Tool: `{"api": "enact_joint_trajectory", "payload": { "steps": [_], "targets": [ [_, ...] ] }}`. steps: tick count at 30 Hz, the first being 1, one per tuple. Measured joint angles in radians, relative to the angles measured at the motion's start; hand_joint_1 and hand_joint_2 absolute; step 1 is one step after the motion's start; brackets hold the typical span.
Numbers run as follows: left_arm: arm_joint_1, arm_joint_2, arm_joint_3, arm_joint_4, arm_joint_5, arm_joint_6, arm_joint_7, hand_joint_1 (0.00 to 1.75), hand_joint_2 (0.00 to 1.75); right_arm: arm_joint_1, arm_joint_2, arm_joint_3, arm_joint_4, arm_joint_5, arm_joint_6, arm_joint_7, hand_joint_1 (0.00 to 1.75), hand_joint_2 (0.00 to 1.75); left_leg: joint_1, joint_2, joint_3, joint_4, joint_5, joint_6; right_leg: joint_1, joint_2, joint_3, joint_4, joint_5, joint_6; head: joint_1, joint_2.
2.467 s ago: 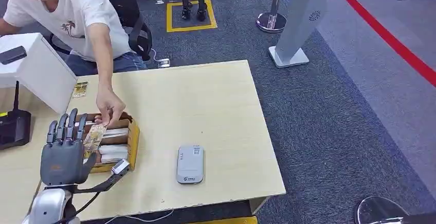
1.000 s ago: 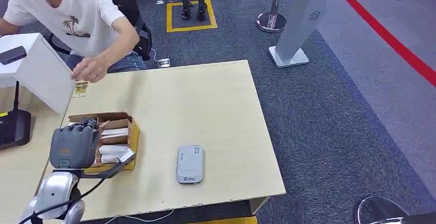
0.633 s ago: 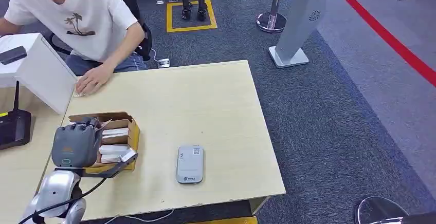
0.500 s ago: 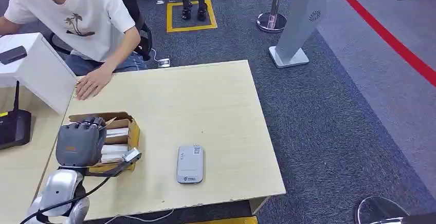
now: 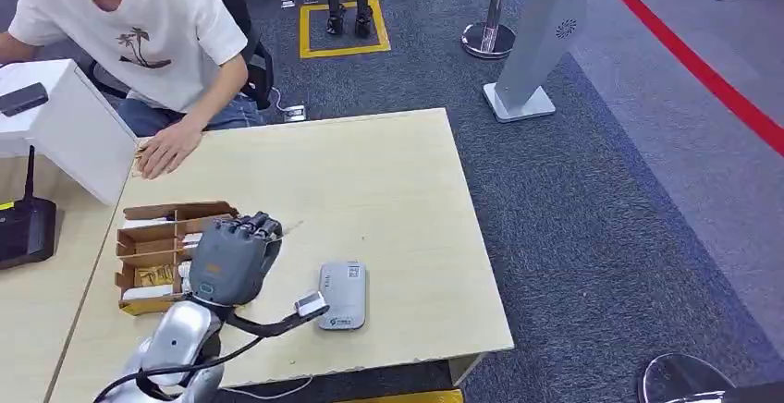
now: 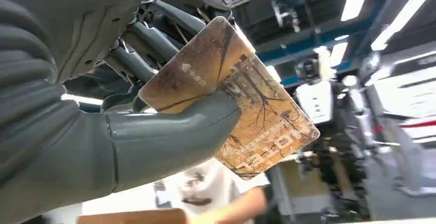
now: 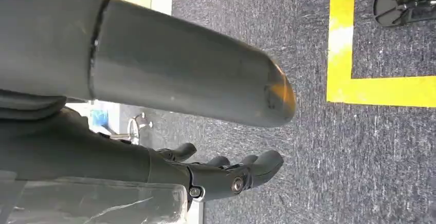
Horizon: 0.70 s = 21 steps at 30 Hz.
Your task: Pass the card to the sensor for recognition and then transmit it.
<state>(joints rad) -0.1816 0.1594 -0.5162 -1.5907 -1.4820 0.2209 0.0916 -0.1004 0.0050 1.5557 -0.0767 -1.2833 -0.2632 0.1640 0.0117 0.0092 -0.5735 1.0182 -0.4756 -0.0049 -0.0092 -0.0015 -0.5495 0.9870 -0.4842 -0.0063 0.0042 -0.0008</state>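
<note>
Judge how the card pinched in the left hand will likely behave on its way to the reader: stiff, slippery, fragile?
The card looks flat and unbent though the left hand pinches just one end, so it is probably stiff and light. Its glossy printed face suggests it could slip under the thumb. It should lie flat on the grey sensor.

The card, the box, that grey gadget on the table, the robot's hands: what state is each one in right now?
card: held, pinched between the thumb and fingers of the left hand.
cardboard box: open, on the table, compartments showing.
grey sensor: lying flat on the table, nothing on it.
right hand: holding nothing, hanging over the carpet.
person's hand: resting flat on the table edge.
</note>
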Motion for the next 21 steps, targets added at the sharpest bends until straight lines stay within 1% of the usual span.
{"api": "enact_joint_trajectory", "payload": {
  "steps": [6, 16, 20, 21],
  "targets": [
    [0.015, -0.014, -0.042, 0.013, 0.038, 0.000, -0.022, 1.75, 1.75, 0.000, 0.000, 0.000, -0.001, -0.003, 0.000, 0.002, 0.00, 1.75, 0.000, 0.000, 0.000, 0.000, 0.000, 0.000, 0.000, 0.000, 0.000, 0.000, 0.000, 0.000, 0.000, 0.000],
    [0.016, -0.015, -0.043, 0.013, 0.039, 0.000, -0.023, 1.75, 1.75, 0.000, 0.000, 0.000, -0.001, -0.003, 0.000, 0.002, 0.00, 1.75, 0.000, 0.000, 0.000, 0.000, 0.000, 0.000, 0.000, 0.000, 0.000, 0.000, 0.000, 0.000, 0.000, 0.000],
    [0.040, -0.023, -0.068, 0.022, 0.053, 0.008, -0.023, 1.75, 1.75, 0.000, 0.000, 0.000, -0.001, -0.005, 0.000, 0.003, 0.00, 1.75, 0.000, 0.000, 0.000, 0.000, 0.000, 0.000, 0.000, 0.000, 0.000, 0.000, 0.000, 0.000, 0.000, 0.000],
    [0.057, -0.026, -0.084, 0.031, 0.061, 0.018, -0.022, 1.75, 1.75, 0.000, 0.000, 0.000, -0.001, -0.005, 0.000, 0.003, 0.00, 1.75, 0.000, 0.000, 0.000, 0.000, 0.000, 0.000, 0.000, 0.000, 0.000, 0.000, 0.000, 0.000, 0.000, 0.000]
  ]
}}
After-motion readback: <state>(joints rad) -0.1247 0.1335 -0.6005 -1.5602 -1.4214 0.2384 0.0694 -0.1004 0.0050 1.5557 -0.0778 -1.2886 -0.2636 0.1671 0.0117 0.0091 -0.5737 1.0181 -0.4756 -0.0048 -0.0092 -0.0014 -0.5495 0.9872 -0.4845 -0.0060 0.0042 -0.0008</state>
